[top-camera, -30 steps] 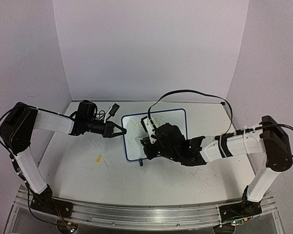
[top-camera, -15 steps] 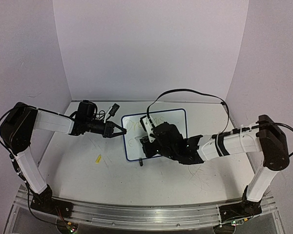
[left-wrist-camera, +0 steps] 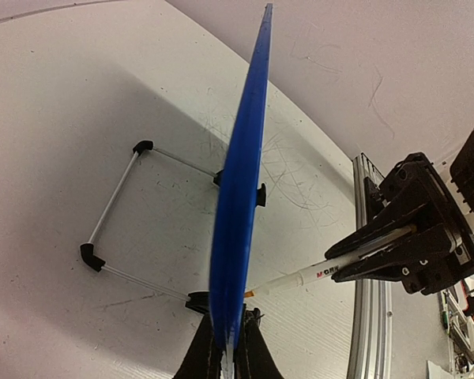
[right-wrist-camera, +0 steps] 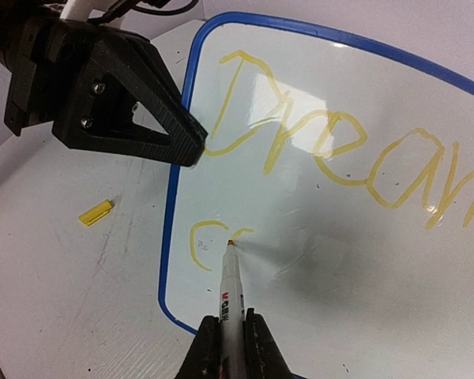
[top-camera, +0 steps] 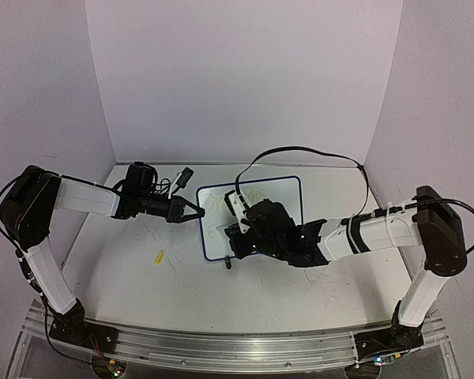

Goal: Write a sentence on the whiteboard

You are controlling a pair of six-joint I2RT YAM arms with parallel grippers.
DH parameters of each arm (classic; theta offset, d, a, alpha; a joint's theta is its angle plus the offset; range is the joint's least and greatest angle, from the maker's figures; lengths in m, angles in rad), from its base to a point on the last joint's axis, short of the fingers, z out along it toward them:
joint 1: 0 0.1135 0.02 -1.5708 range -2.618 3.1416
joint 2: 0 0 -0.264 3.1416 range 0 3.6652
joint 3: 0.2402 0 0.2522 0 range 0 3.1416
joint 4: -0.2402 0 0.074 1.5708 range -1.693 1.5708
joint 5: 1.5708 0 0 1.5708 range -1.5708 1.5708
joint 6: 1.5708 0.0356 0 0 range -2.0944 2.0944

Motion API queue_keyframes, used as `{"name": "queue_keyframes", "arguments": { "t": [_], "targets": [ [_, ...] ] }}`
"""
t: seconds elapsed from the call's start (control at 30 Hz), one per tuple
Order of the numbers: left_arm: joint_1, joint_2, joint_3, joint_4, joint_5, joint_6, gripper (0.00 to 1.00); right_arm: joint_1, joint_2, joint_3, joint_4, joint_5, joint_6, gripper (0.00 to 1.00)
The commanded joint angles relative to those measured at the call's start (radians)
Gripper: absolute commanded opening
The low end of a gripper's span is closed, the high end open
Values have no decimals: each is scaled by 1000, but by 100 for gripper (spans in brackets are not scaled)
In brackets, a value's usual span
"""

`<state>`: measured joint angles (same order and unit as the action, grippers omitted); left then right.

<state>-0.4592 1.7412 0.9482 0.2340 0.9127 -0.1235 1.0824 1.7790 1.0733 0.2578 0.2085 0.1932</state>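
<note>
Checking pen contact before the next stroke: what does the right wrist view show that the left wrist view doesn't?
Right wrist only: the sentence's yellow letters, the marker tip touching the whiteboard face, a yellow cap on the table. Left wrist only: the wire stand behind the board. Both: whiteboard, marker, left gripper pinching the rim, right gripper shut on the marker.

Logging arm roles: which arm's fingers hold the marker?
The right fingers grip the marker, its tip at the whiteboard; the left fingers only clamp the whiteboard's blue rim.
</note>
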Motion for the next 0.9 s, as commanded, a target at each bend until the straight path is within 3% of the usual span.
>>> {"name": "queue_keyframes", "arguments": {
  "t": [0.0, 0.87],
  "targets": [
    [-4, -11, 36, -25, -45, 41, 0, -3, 3, -8, -19, -20, 22, 0],
    [-6, -6, 37, -30, -45, 44, 0, -23, -28, -15, -11, 121, 34, 0]
  ]
}}
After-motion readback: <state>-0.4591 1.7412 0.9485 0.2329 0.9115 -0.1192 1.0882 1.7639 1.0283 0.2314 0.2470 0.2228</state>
